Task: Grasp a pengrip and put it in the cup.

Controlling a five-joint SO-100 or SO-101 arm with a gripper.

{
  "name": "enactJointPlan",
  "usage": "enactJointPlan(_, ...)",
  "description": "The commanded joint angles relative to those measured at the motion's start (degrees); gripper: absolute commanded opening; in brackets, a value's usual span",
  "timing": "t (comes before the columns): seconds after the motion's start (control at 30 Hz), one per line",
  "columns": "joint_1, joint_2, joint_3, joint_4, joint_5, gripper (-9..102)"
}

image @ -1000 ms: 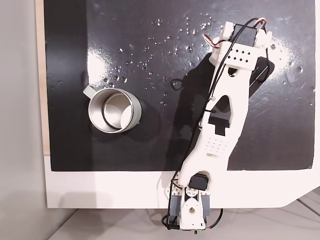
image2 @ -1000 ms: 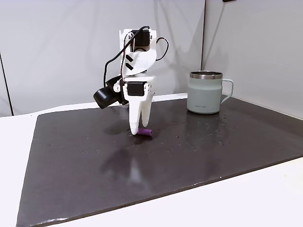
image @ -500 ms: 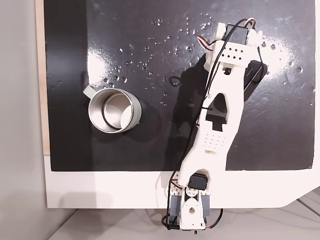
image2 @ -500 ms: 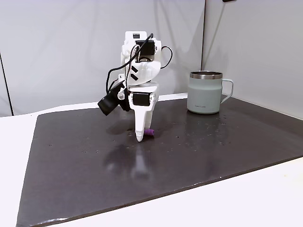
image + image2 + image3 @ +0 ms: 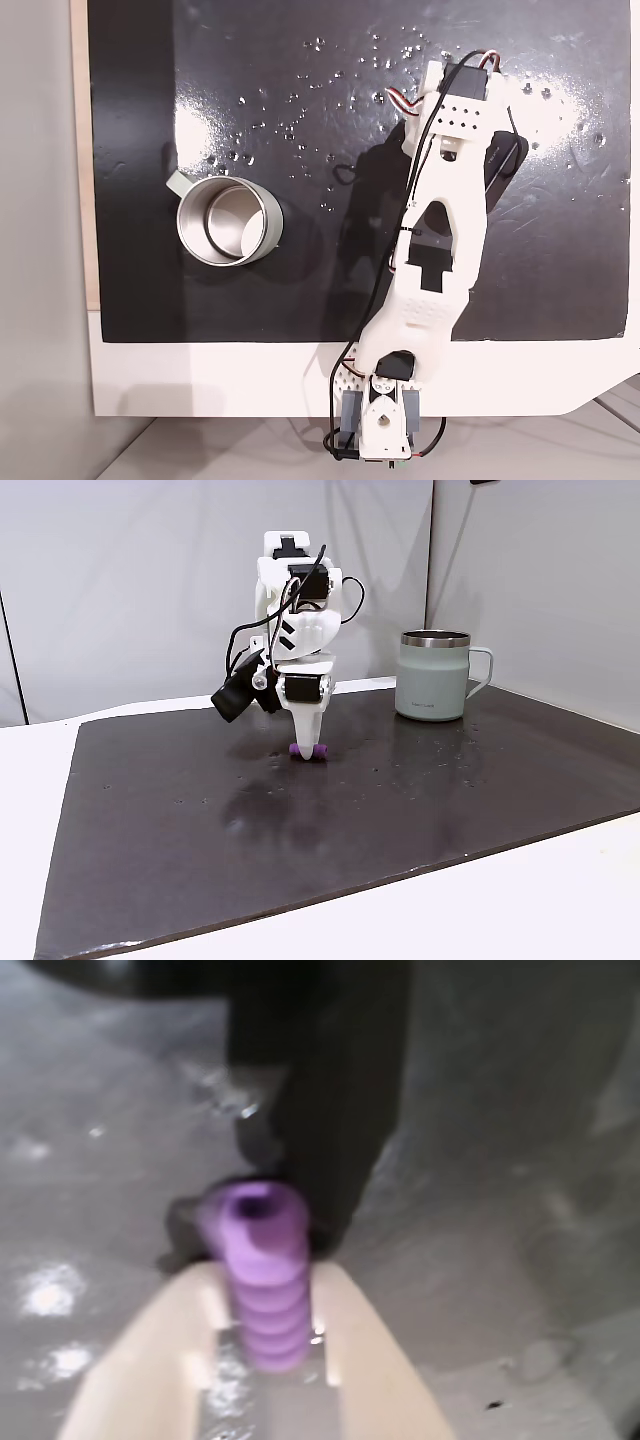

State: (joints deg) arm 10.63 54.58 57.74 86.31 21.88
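Note:
In a fixed view from the side, the tiny purple ribbed pengrip (image 5: 308, 750) sits crosswise between the white fingertips of my gripper (image 5: 307, 746), which points straight down and is shut on it, at or just above the black mat. The wrist view shows the pengrip (image 5: 262, 1275) lying between the two pale fingers (image 5: 370, 1360), one on its left and one on its right. The silver cup (image 5: 433, 675) stands upright to the right, well apart. In a fixed view from above, the cup (image 5: 228, 222) is at the left and the arm (image 5: 440, 230) hides the gripper.
A glossy black mat (image 5: 250, 120) covers the white table (image 5: 200, 380), which ends near the arm's base (image 5: 380, 420). Water specks and glare spots (image 5: 290, 110) dot the mat. A grey wall (image 5: 150, 580) stands behind, and open mat lies between gripper and cup.
The gripper has turned and closed on the pengrip, which lay beside its tips before. The arm's head shifted slightly left in the view from above. The cup has not moved.

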Motion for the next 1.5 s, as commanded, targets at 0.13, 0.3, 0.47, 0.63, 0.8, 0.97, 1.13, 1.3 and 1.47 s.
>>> enactJointPlan(0.13, -3.9, 13.3, 9.2, 1.1, -0.2, 0)
enactJointPlan(0.3, -9.9, 24.9, 9.3, 8.3, -0.4, 0)
enactJointPlan(0.47, -17.8, 39.6, 12.5, 11.2, -1.9, 0)
enactJointPlan(0.63, -26.2, 54.8, 22.0, 10.8, -6.2, 0)
enactJointPlan(0.8, -36.5, 65.3, 27.3, 11.0, -9.0, 0)
enactJointPlan(0.97, -43.9, 67.7, 27.9, 6.2, -9.1, 0)
enactJointPlan(1.13, -49.2, 67.2, 29.7, -1.4, -8.9, 0)
enactJointPlan(1.3, -52.4, 67.1, 32.2, -8.7, -8.8, 0)
enactJointPlan(1.47, -52.4, 68.1, 35.0, -9.8, -9.0, 28)
